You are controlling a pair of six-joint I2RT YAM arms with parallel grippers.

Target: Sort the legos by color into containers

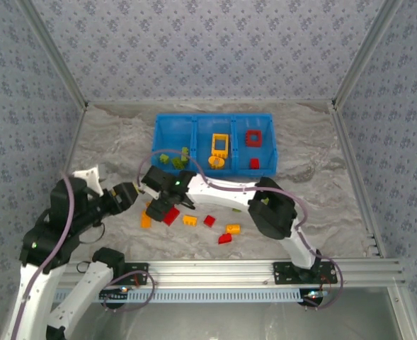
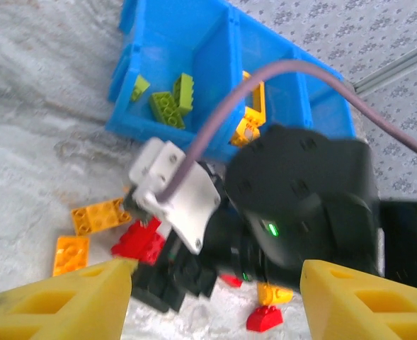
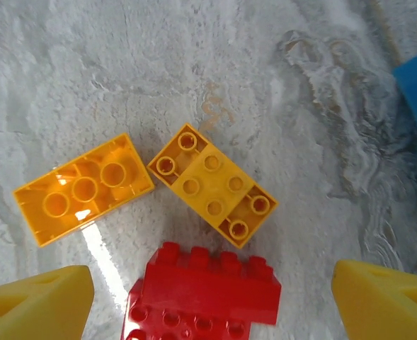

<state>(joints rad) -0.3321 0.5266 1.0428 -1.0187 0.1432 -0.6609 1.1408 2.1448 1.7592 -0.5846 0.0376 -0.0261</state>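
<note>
The legos (image 1: pixel 190 220) are partly sorted. In the blue bin (image 1: pixel 196 131), at the far middle of the worktop (image 1: pixel 314 205), I can see lime green bricks (image 1: pixel 174 160) in the left compartment. A yellow frame (image 1: pixel 219 146) lies in the middle one, and a red frame (image 1: pixel 253 137) with a small red brick (image 1: pixel 254 163) in the right one. The unsorted legos, reds and yellow-oranges, lie scattered in a loose row on the worktop just in front of the bin.

My right tool (image 3: pixel 212 301) hangs over the left end of that row with its jaws spread wide. A red studded brick (image 3: pixel 204 290) lies between its yellow fingers (image 3: pixel 38 304) and touches neither, so it grips nothing. Just past that brick sit two yellow-orange ones side by side, one upside down (image 3: pixel 83 188) and one studs up (image 3: pixel 212 185).

My left tool (image 2: pixel 215 283) is open too, with nothing in it. It points at the right arm's black wrist (image 2: pixel 300 198), which sits close in front of it.
</note>
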